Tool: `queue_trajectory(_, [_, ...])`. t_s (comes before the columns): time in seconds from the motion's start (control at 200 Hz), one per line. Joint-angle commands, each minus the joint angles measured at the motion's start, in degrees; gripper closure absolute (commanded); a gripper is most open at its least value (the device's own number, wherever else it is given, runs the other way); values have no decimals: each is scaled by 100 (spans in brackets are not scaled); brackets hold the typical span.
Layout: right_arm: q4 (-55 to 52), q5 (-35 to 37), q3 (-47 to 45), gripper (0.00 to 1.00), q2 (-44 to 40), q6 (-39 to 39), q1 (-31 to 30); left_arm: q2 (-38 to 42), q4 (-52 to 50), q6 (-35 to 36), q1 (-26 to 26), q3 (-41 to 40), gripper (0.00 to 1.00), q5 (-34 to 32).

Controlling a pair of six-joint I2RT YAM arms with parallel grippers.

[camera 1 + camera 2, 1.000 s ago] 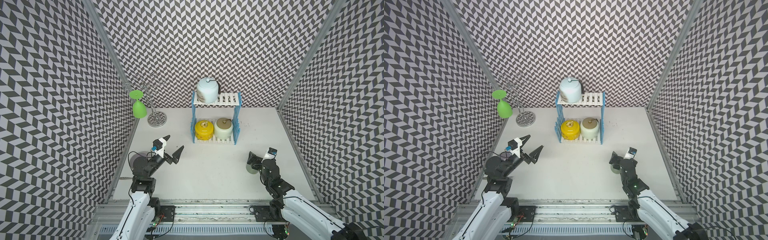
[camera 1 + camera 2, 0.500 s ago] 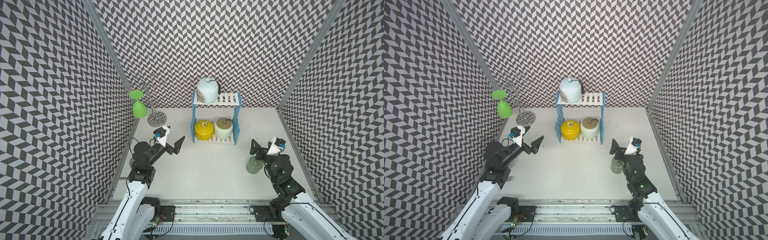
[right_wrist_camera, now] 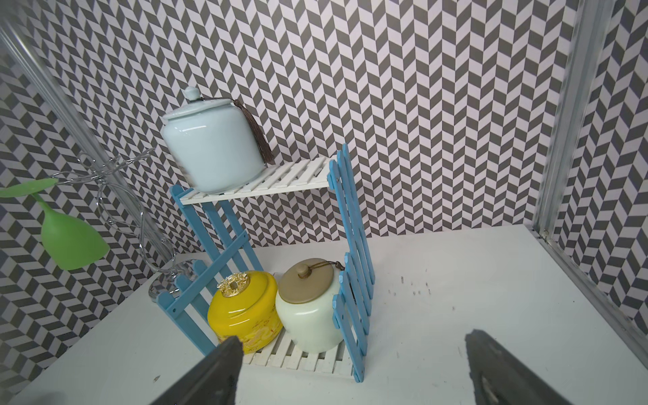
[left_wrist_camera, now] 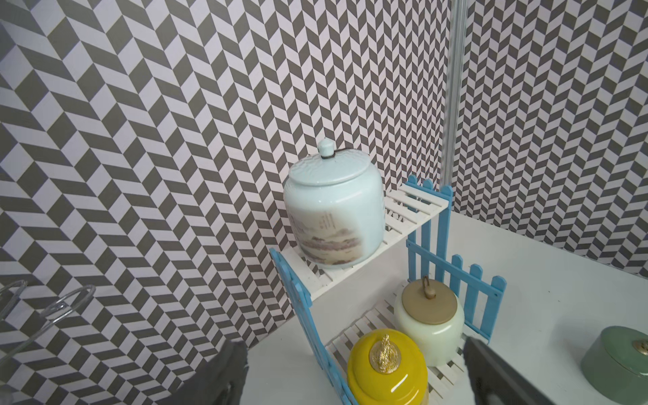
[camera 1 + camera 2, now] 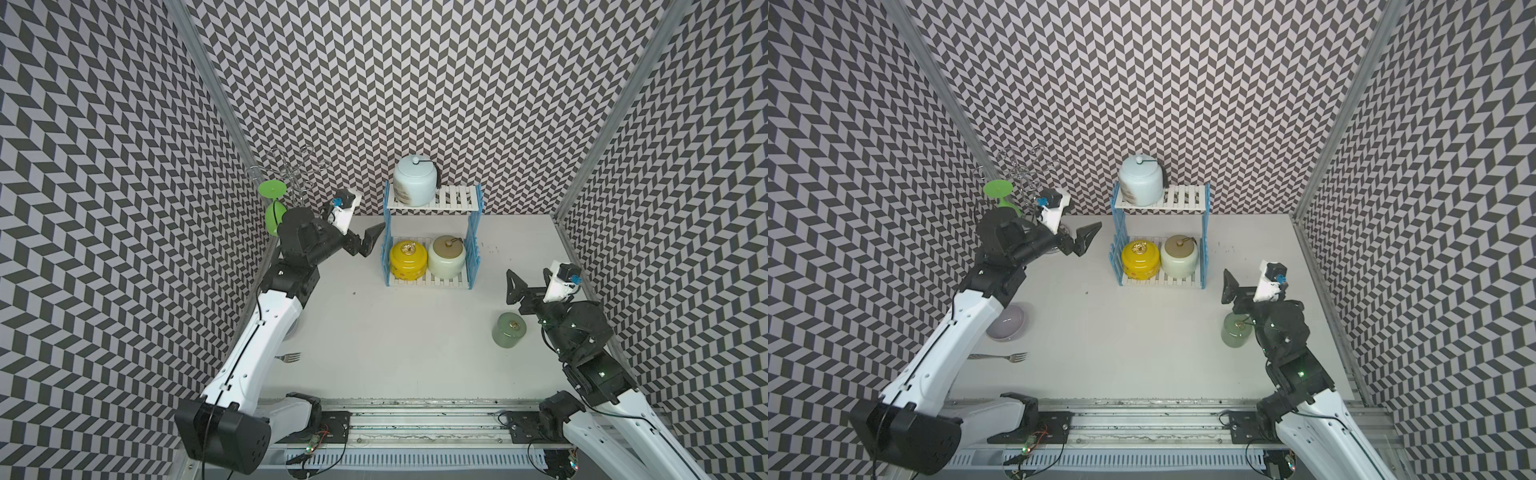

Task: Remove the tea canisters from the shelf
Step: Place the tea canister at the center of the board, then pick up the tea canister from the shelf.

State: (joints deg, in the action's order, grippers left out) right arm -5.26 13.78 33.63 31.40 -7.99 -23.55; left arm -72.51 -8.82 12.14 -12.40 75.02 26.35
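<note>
The shelf (image 5: 457,200) stands at the back wall. The pale blue tea canister (image 5: 414,186) sits on its top board. On the lower board the yellow canister (image 5: 408,259) and the cream one (image 5: 446,257) stand side by side. A sage green canister (image 5: 509,329) rests on the table at the right. My left gripper (image 5: 371,239) hovers open just left of the shelf, and in the left wrist view (image 4: 352,343) it faces the pale blue canister. My right gripper (image 5: 517,286) is open and empty, above and behind the sage canister.
A green goblet (image 5: 274,212) hangs upside down on a chrome wire stand (image 5: 297,174) at the back left, close behind my left wrist. A lilac bowl (image 5: 1007,322) and a fork (image 5: 1000,356) lie near the left arm. Patterned walls close three sides.
My left arm has reached forward and up to the shelf's left side. My right gripper has drawn up and back from the sage canister, which stays on the table.
</note>
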Motion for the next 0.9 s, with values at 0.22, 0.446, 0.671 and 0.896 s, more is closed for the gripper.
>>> queue_trajectory(0.22, [-407, -298, -110, 0, -341, 760, -19, -1568, -1309, 306, -291, 2504, 1, -228])
queue_trajectory(0.446, [-184, -309, -389, 0, -626, 684, -17, -2989, -2133, 370, -497, 4694, 1, -376])
queue_trajectory(0.671, [-60, -290, -523, 0, -671, 676, -26, -4315, -2451, 209, -693, 6563, 1, -615])
queue_trajectory(0.896, [-14, -249, -576, 0, -723, 694, -27, -4726, -1860, 377, -959, 6773, 3, -1025])
